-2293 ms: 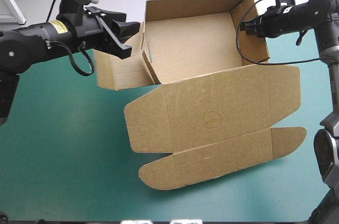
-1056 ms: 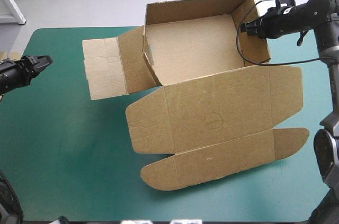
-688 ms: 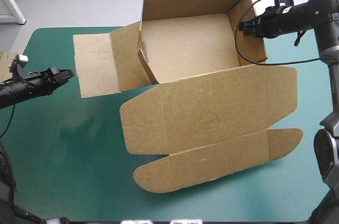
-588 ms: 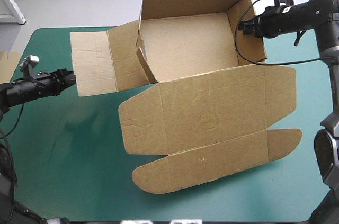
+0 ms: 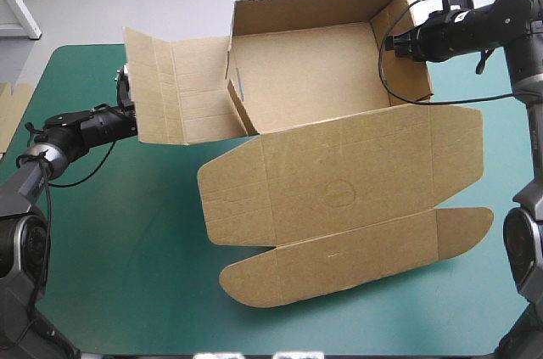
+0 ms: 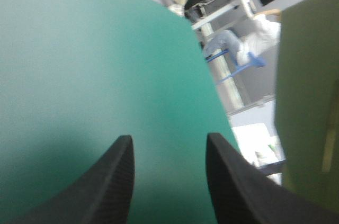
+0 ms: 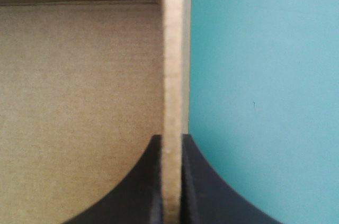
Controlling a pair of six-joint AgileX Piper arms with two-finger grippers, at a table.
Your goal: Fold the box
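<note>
A brown box [image 5: 314, 70] sits on a teal-green tabletop [image 5: 127, 249], seen from above. Its tray part, with walls raised, lies toward the far edge and reaches just past it. The lid [image 5: 339, 181] lies flat and open toward the near edge, ending in a long tuck flap [image 5: 356, 253] with rounded ends.

On the tray's left side, a wide side flap [image 5: 174, 92] stands up at a tilt, creased into several panels. The left hand [image 5: 121, 120] reaches in low from the left and sits right at this flap's outer edge, partly hidden by it. In the left wrist view, the left hand [image 6: 167, 144] has its two black fingers [image 6: 119, 181] well apart with only the teal-green cover between them. A panel of the box [image 6: 310, 102] stands beside the hand, not between the fingers.

The right hand [image 5: 392, 43] comes in from the right, above the tabletop, and meets the top edge of the tray's right wall [image 5: 407, 53]. In the right wrist view, the right hand [image 7: 171, 139] is clamped on that wall. The board's pale edge runs straight up between the two fingers [image 7: 143, 192], one finger inside the tray and one outside. The tray's brown floor [image 7: 79, 75] lies on the inner side, the teal-green cover on the outer.

A strip of more board [image 5: 10, 113] shows at the tabletop's left edge.
</note>
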